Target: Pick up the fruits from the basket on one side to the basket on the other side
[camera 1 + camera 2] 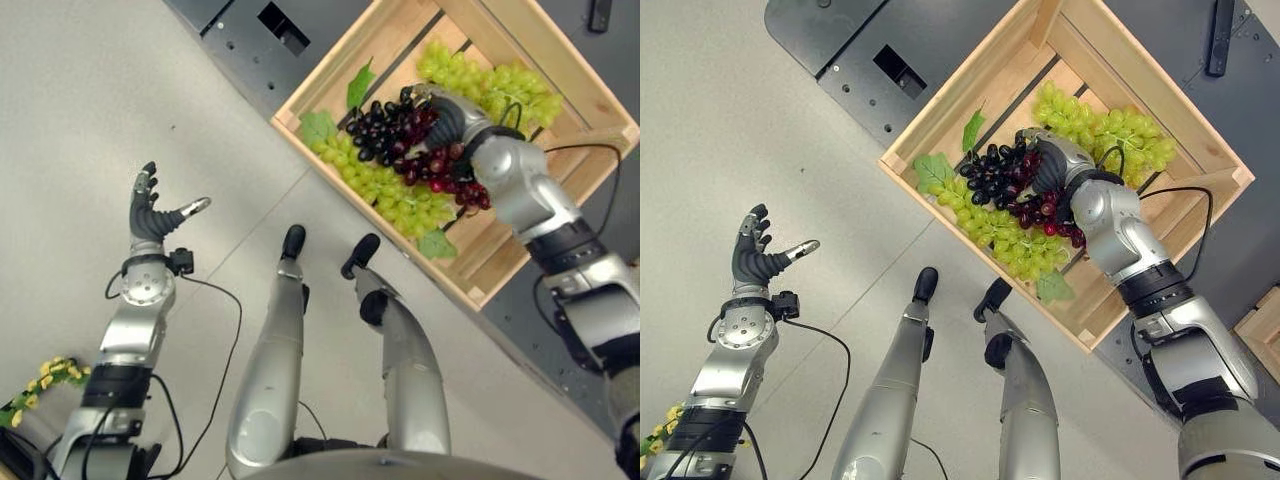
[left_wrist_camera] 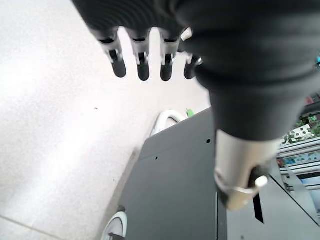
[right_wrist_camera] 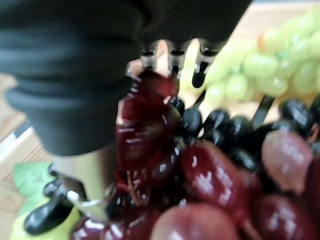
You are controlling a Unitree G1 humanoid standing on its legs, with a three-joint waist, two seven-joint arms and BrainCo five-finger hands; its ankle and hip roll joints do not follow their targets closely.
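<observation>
A wooden crate [image 1: 330,68] at the upper right holds green grapes [image 1: 490,85], a dark purple bunch [image 1: 380,125] and a red bunch [image 1: 440,165], with a few green leaves [image 1: 360,85]. My right hand [image 1: 447,118] is down inside the crate on the grapes. In the right wrist view its fingers [image 3: 200,70] reach almost straight over the red grapes [image 3: 150,115], which press against the palm, and the thumb [image 3: 85,200] stands apart beside them. My left hand [image 1: 150,215] is raised over the bare floor at the left, open and holding nothing, fingers [image 2: 142,65] spread.
The crate rests on a dark grey platform [image 1: 240,30] that runs along the top. A small yellow and green sprig [image 1: 45,375] lies at the lower left. The corner of another wooden box [image 1: 1262,320] shows at the right edge. Pale floor lies between.
</observation>
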